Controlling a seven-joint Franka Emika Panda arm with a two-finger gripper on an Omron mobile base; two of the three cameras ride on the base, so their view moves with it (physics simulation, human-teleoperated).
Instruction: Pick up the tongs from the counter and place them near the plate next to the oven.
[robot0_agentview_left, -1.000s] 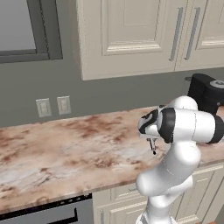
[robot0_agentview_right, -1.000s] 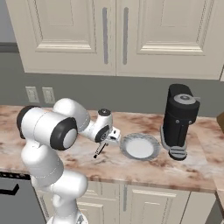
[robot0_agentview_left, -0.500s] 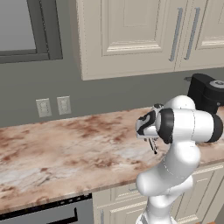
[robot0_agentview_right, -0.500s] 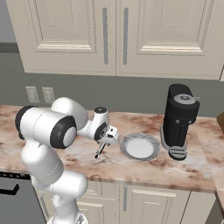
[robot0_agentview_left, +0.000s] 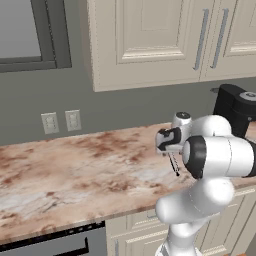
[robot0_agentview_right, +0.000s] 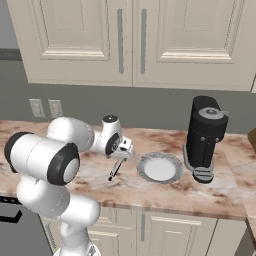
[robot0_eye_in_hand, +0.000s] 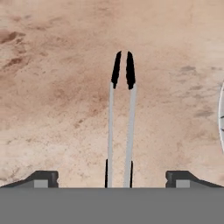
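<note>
pinkish marble counter (robot0_agentview_right: 165, 192) with brown blotches, slim silvery tongs (robot0_agentview_right: 115, 169) seen near the front edge, round grey-rimmed plate (robot0_agentview_right: 160, 167) set just beside them, black coffee machine (robot0_agentview_right: 205, 137) parked beyond the plate toward the back edge

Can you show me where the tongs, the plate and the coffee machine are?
tongs (robot0_eye_in_hand: 130, 131): hand view, on one silver arm.
plate (robot0_agentview_right: 160, 168): right base view, white centre.
coffee machine (robot0_agentview_right: 204, 135): right base view, black body.
</note>
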